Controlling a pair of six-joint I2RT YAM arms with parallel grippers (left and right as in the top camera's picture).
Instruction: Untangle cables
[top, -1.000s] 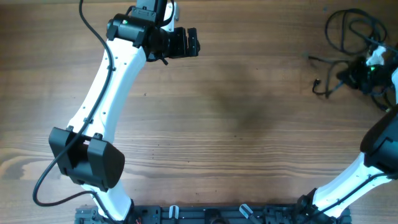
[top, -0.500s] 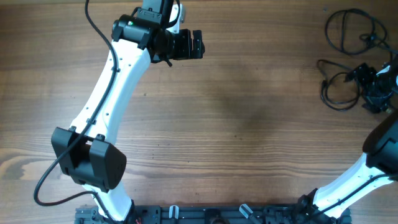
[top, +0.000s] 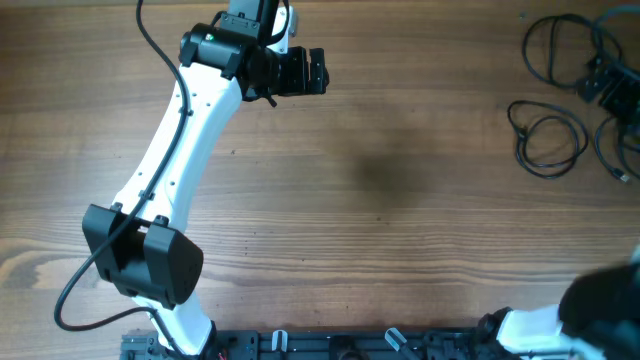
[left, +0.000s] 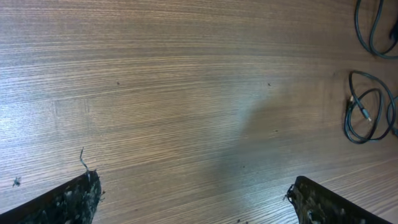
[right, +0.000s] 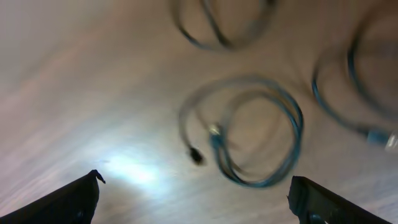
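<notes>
Three thin black cables lie as separate loose loops at the table's far right: one loop (top: 560, 48) at the back, a second loop (top: 546, 140) nearer the front, and a third cable (top: 618, 150) at the right edge. My right gripper (top: 608, 82) hovers open over them with nothing between its fingers. The blurred right wrist view shows the coiled loop (right: 255, 132) with its plug end below the open right gripper (right: 194, 186). My left gripper (top: 312, 72) stands open at the back left, far from the cables. Its view (left: 193, 186) shows bare wood and two loops (left: 364, 115) far right.
The left arm's white link (top: 180, 150) runs diagonally across the left half of the table. The arm bases and a rail (top: 340, 345) line the front edge. The right arm's elbow (top: 600, 300) looms blurred at the front right.
My right gripper has opened and let go of the cable bundle, then moved toward the back. The released cable now lies as a loose loop. The left arm shifted slightly right, then stayed still.
</notes>
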